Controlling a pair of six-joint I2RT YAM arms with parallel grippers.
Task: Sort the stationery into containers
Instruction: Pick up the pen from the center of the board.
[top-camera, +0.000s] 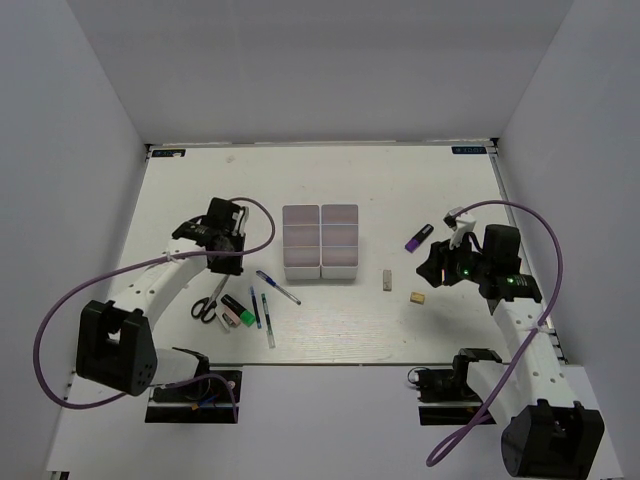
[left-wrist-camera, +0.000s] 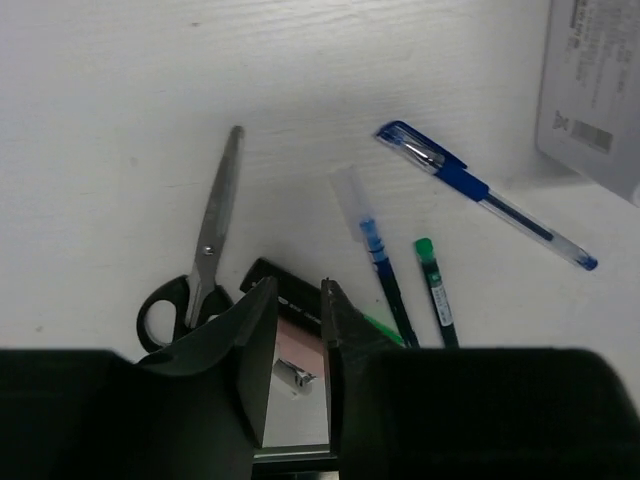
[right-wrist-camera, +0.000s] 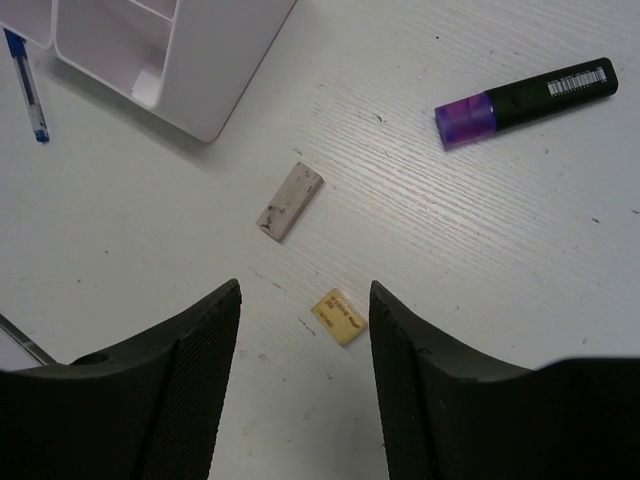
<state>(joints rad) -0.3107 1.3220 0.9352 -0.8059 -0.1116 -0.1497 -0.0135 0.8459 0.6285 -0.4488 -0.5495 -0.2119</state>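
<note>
**Bins** (top-camera: 320, 242): one white block of six open-top squares, two by three, at the middle of the table (top-camera: 400, 190).

**Stationery, left lot** (all flat on the table, near-left of the bins):
- Scissors (left-wrist-camera: 205, 250), black handles toward the near edge, blades shut.
- Green-tipped marker (top-camera: 240, 313), just right of the scissor handles.
- Pink piece (left-wrist-camera: 300, 340), beside the marker; only a strip shows in the left wrist view.
- Clear-capped pen (left-wrist-camera: 375, 250) and green-capped pen (left-wrist-camera: 435, 285), side by side, right of the marker.
- Blue pen (left-wrist-camera: 485, 195), slanted, closest of the lot to the bins' near-left corner.

**Stationery, right lot** (flat on the table, right of the bins):
- Grey stick (right-wrist-camera: 290, 201), scuffed, near the bins but apart from them.
- Tan block (right-wrist-camera: 338, 317), just right of the stick, apart from it.
- Purple marker (right-wrist-camera: 525, 100), black body with a barcode, well apart from both.

**Left gripper** (left-wrist-camera: 298, 290): hangs over the scissors' blade tips, beyond the marker and the pink piece. Its fingers (left-wrist-camera: 258, 350) stand a narrow gap apart, with the pink piece showing in that gap. They do not touch it and hold nothing.

**Right gripper** (right-wrist-camera: 305, 290): jaws spread wide and holding nothing, above the table beyond the tan block, which shows between them nearer the right-hand finger.
</note>
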